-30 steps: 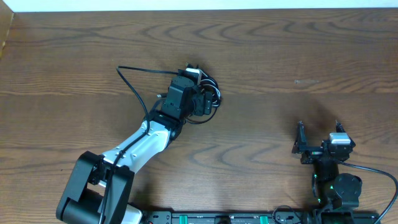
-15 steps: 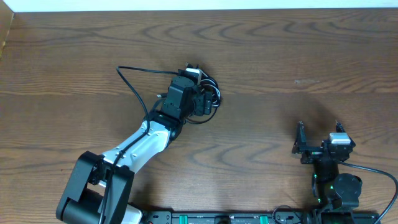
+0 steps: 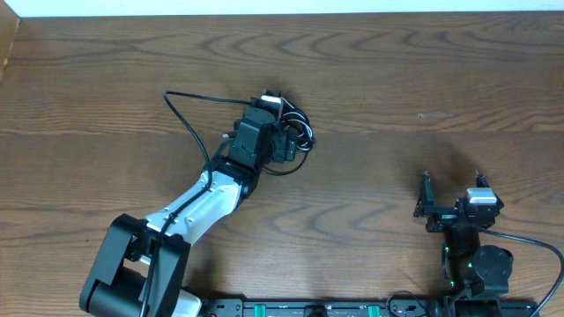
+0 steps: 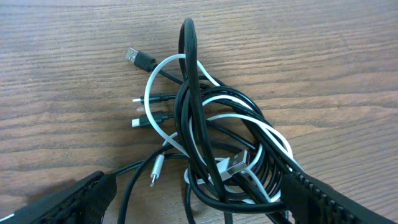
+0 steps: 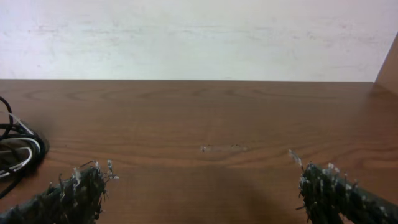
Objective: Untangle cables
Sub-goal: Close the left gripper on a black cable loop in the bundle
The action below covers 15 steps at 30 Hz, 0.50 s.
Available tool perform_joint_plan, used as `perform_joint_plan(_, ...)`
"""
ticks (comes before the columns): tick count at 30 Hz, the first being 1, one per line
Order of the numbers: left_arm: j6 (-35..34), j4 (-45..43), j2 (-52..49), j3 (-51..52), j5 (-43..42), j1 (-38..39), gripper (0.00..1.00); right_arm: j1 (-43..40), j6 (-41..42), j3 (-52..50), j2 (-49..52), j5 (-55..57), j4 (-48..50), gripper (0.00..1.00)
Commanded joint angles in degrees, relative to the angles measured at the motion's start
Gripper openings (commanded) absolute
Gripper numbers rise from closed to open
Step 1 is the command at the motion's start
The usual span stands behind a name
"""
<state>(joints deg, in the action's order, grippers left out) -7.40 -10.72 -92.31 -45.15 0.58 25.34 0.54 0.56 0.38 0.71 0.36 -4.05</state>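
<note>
A tangled bundle of thin black cables and one white cable (image 4: 211, 134) lies on the wooden table, several USB-like plug ends sticking out at its left (image 4: 140, 59). In the overhead view the bundle (image 3: 298, 130) is partly under my left gripper (image 3: 286, 141). That gripper (image 4: 199, 199) is open, its jaws standing either side of the bundle's near part, close above the table. One black cable (image 3: 187, 110) trails off to the left. My right gripper (image 3: 451, 195) is open and empty at the table's front right, far from the cables. The bundle's edge shows at the left in the right wrist view (image 5: 15, 152).
The wooden table (image 3: 397, 79) ends at a pale wall at the back (image 5: 199, 37). A black base rail with green lights (image 3: 308, 308) runs along the front edge. The left arm's white link (image 3: 207, 202) lies diagonally across the front left.
</note>
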Motion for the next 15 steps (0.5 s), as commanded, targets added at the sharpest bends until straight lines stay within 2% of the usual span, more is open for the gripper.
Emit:
perform_joint_plan(1,2.6,-0.2,-1.9,-1.3,1.4,0.0,0.90,-0.5,-0.9,-0.1,-0.4,-0.3,-0.3,0.99)
perform_joint_plan(15,2.6,-0.3,-3.0,-1.3,1.4,0.1,0.90,-0.5,-0.9,-0.1,-0.4,-0.3,-0.3,0.99)
